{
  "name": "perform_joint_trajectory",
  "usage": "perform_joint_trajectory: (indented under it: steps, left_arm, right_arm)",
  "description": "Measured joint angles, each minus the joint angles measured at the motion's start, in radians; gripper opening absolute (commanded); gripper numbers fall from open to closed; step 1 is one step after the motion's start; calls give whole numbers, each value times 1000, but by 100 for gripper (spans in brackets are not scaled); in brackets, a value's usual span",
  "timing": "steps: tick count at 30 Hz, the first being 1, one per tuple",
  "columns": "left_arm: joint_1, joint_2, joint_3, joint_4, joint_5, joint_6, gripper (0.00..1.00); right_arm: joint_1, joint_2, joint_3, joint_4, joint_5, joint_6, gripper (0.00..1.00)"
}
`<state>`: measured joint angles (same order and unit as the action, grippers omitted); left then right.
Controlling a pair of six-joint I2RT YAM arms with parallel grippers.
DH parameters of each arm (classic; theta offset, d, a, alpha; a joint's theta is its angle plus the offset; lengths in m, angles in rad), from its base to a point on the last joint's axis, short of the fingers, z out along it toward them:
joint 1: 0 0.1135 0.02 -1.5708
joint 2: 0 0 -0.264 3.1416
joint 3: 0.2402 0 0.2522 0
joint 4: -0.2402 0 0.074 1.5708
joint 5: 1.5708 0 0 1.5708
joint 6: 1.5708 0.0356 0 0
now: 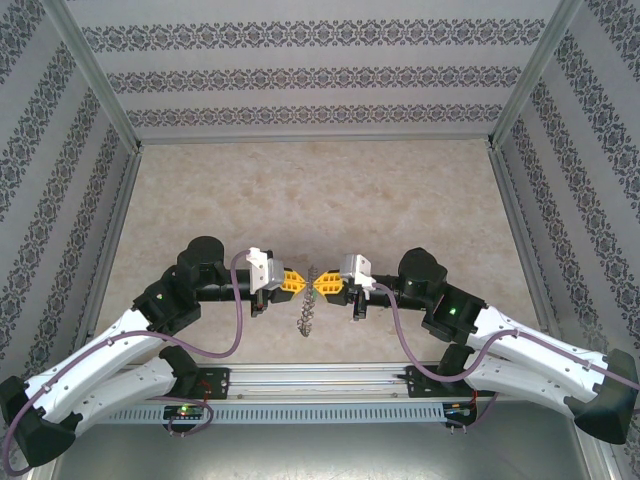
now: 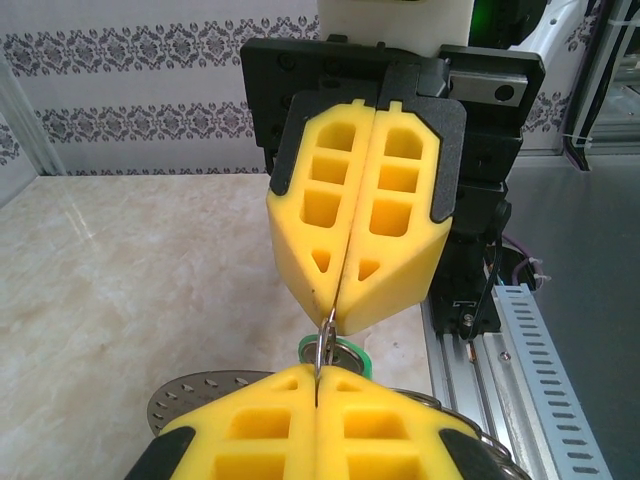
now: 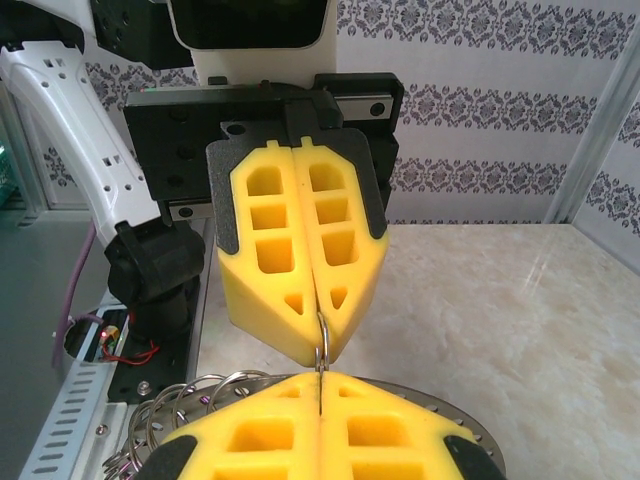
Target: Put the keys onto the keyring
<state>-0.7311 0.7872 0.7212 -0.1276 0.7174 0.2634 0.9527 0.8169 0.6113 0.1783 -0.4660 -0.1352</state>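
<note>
My left gripper [image 1: 303, 281] and right gripper [image 1: 320, 285] meet tip to tip above the table's near middle, both shut. Between them they pinch a thin silvery loop of the keyring [image 2: 329, 343], which stands edge-on in the narrow gap between the yellow tips. In the right wrist view the same loop [image 3: 322, 344] bridges my right gripper [image 3: 320, 378] and the left gripper [image 3: 320, 318] above it. A key with a bright green head [image 2: 345, 355] hangs just behind the loop. From above, the wiry bunch [image 1: 306, 318] dangles below the two tips.
A round perforated metal disc [image 2: 195, 397] lies under the grippers, and several wire rings [image 3: 185, 395] loop beside it. An aluminium rail with a slotted cable duct [image 1: 330, 405] runs along the near edge. Patterned walls [image 1: 320, 70] enclose the marble-look table [image 1: 320, 200].
</note>
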Motion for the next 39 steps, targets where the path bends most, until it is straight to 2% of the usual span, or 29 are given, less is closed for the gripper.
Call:
perform_joint_trajectory:
  steps: [39]
  left_arm:
    - [-1, 5, 24, -46, -45, 22, 0]
  right_arm:
    - [-15, 49, 42, -3, -15, 8, 0]
